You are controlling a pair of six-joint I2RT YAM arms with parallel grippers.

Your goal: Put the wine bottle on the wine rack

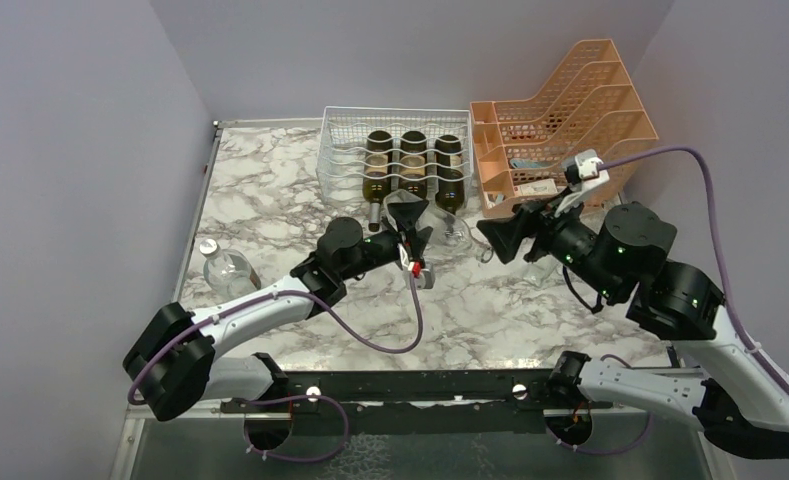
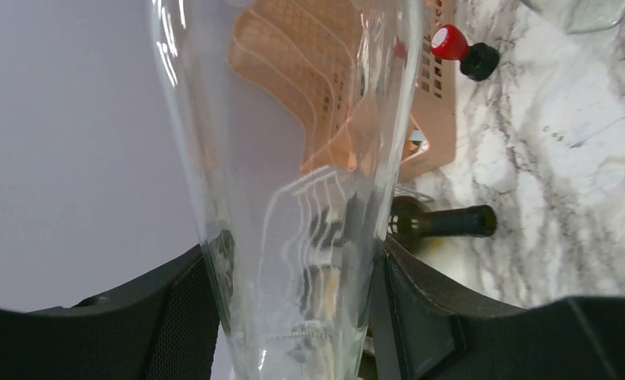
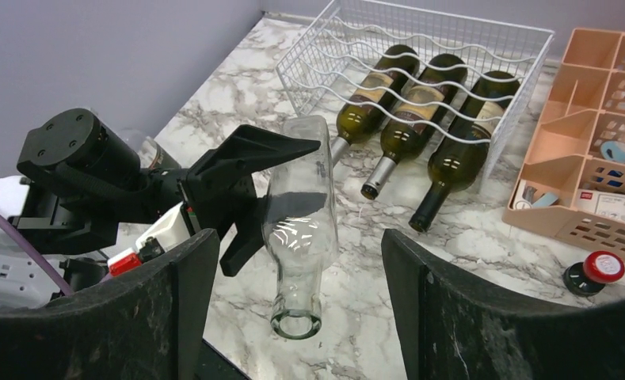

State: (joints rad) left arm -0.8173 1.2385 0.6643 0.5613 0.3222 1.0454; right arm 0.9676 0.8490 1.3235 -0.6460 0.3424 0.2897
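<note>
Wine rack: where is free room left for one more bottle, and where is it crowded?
Free: the left end of the wine rack, beside the three dark bottles; bare table left of it. Crowded: in front, where the left gripper holds the clear bottle facing the open right gripper.

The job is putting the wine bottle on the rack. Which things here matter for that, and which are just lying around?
For the job: clear glass bottle, held in the left gripper; white wire wine rack.

Lying about: orange tray; red-topped stopper; second clear bottle near the table's left edge; three dark bottles already racked.
</note>
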